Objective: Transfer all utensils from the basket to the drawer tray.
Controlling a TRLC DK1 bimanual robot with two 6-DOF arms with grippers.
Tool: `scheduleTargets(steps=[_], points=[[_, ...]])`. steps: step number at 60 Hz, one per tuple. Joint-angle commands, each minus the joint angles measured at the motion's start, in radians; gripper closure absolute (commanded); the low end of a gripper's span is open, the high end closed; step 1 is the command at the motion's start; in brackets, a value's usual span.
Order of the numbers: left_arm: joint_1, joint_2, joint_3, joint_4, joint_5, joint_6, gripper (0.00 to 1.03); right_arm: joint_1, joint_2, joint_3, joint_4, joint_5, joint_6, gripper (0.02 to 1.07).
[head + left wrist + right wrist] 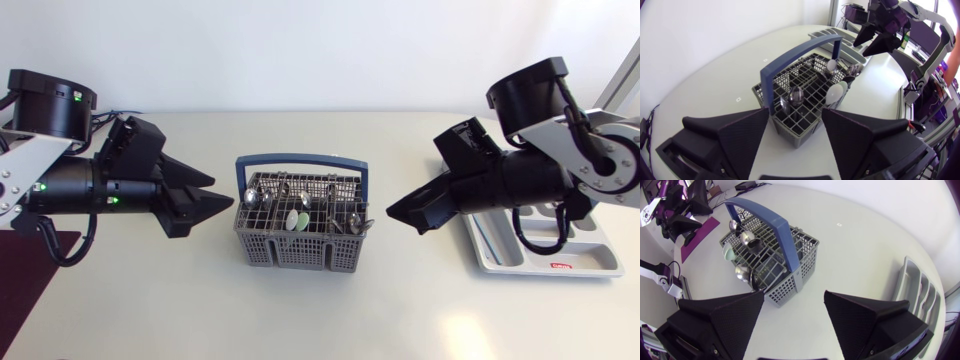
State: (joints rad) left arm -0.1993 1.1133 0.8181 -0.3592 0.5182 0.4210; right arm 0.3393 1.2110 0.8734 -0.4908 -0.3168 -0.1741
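Head view: left end effector point(222, 192) and right end effector point(402, 220) wide open, empty. Spoons point(283, 188) in basket point(300, 252) bowl-up: likely light, stiff, slick; pinch the neck.

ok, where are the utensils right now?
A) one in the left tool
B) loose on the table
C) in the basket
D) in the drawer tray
C: the spoons stand in the grey basket; no utensil shows in the drawer tray, and the left tool and right tool are both open and empty.
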Motion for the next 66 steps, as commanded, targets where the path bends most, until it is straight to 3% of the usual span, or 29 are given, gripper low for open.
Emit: scheduleTargets(steps=[1,15,22,33,40,50,57,66], points=[[-0.04,-0.018,-0.017,-0.021,-0.001,0.035,0.29,0.023,-0.037,-0.034,-0.028,-0.005,-0.039,0.2],[-0.219,-0.038,-0.014,0.012,-0.061,0.154,0.29,0.055,-0.077,-0.093,-0.031,-0.007,-0.091,0.2],[-0.371,-0.006,-0.014,0.1,-0.222,0.268,0.29,0.076,-0.09,-0.113,-0.031,-0.01,-0.13,0.2],[-0.563,0.103,-0.014,0.19,-0.391,0.476,0.29,0.089,-0.097,-0.143,-0.017,-0.01,-0.154,0.2],[-0.614,0.178,0.024,0.19,-0.445,0.559,0.29,0.089,-0.1,-0.169,-0.003,-0.01,-0.173,0.2],[-0.621,0.258,0.096,0.19,-0.466,0.642,0.3,0.093,-0.103,-0.203,0.026,-0.007,-0.194,0.2],[-0.623,0.306,0.128,0.198,-0.478,0.717,0.39,0.093,-0.108,-0.217,0.037,-0.005,-0.206,0.2],[-0.621,0.352,0.135,0.238,-0.488,0.789,0.42,0.092,-0.103,-0.249,0.077,-0.005,-0.219,0.2]])
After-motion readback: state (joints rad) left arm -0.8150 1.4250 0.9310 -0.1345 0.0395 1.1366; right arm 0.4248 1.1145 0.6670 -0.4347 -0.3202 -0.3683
